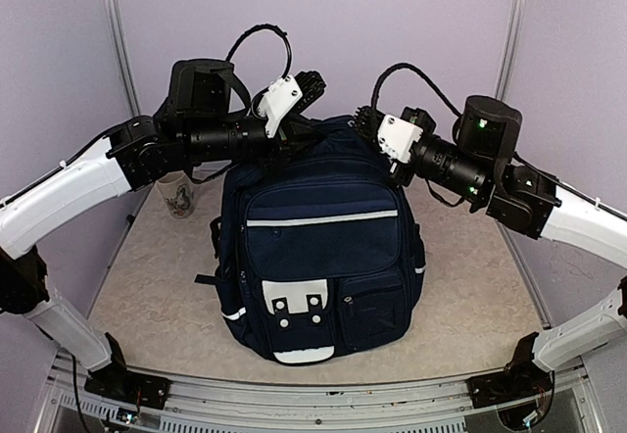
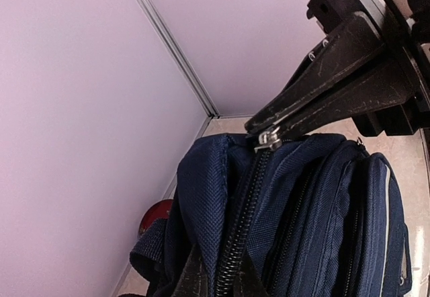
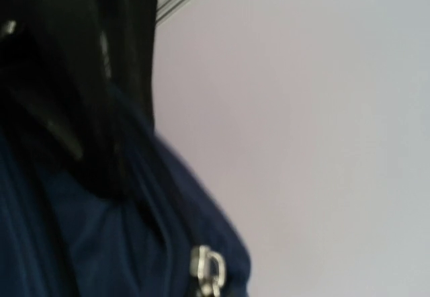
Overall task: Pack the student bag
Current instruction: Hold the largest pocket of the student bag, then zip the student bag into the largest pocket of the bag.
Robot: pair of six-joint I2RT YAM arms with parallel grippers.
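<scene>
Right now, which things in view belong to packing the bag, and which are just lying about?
In the job:
- student bag
- its zipper pull, pinched by the right tool
- left tool, at the bag's top

Lying about:
- patterned cup, left of the bag

Right claw [image 2: 263, 129]: fingers pressed together, pinching the silver zipper pull [image 2: 269, 139].
Student bag [image 2: 201, 189]: navy, just beneath the claw, zipper track [image 2: 235, 243] running down from the pull.
Red object [image 2: 156, 215]: half hidden behind the bag, near the wall.
Table [image 2: 411, 150]: pale.
</scene>
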